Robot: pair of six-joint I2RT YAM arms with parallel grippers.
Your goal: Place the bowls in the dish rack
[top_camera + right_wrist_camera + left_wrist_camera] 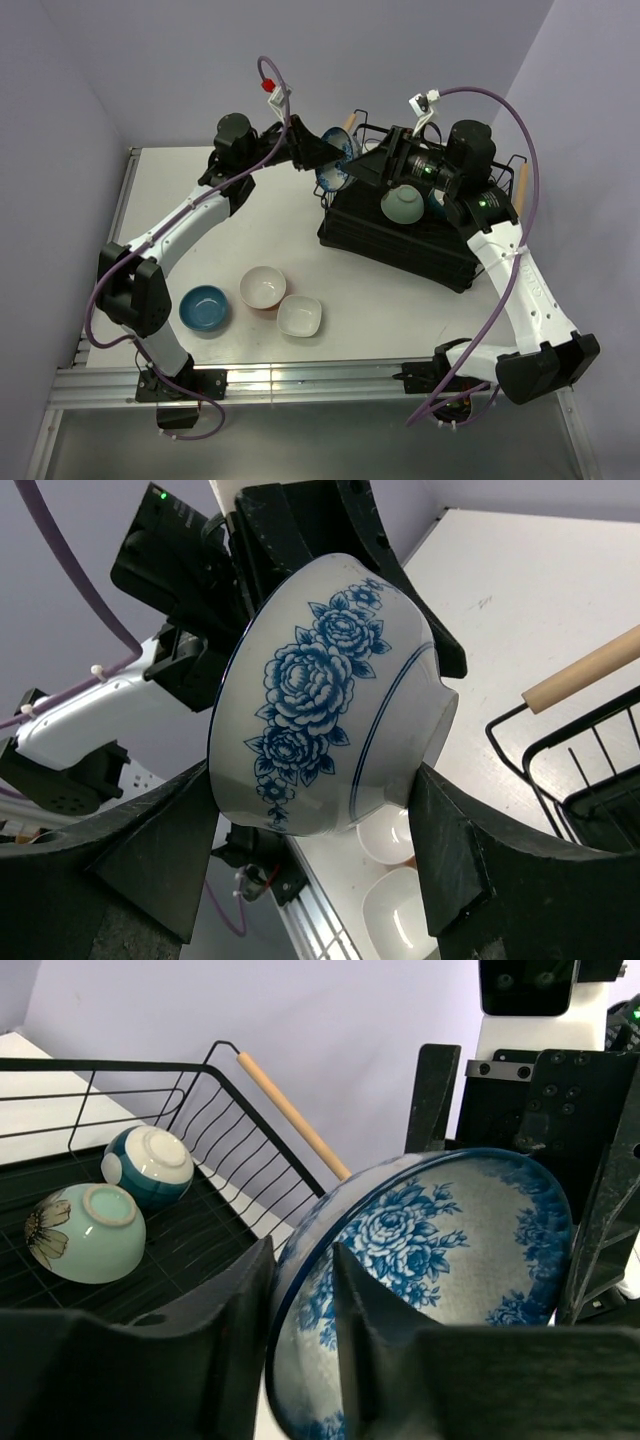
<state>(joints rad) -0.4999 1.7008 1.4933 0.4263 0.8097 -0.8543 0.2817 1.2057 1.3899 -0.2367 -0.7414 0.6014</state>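
The blue-and-white patterned bowl (pixel 337 172) hangs on its side in the air just left of the black wire dish rack (pixel 400 250). My left gripper (pixel 300 1290) is opening at its rim, one finger inside and one outside the bowl (pixel 450 1230). My right gripper (pixel 312 775) spans the same bowl (pixel 320 700) from outside, one finger at the rim, the other at the foot. A mint green bowl (pixel 85 1232) and a blue bowl (pixel 150 1165) lie upside down in the rack. The blue (pixel 204 307), orange-outside (pixel 263 287) and squarish white (pixel 299 316) bowls sit on the table.
The rack's wooden handle (pixel 290 1110) and wire rim stand right beside the held bowl. The two arms meet closely over the rack's left end. The table's metal front rail (pixel 300 378) lies below the three loose bowls.
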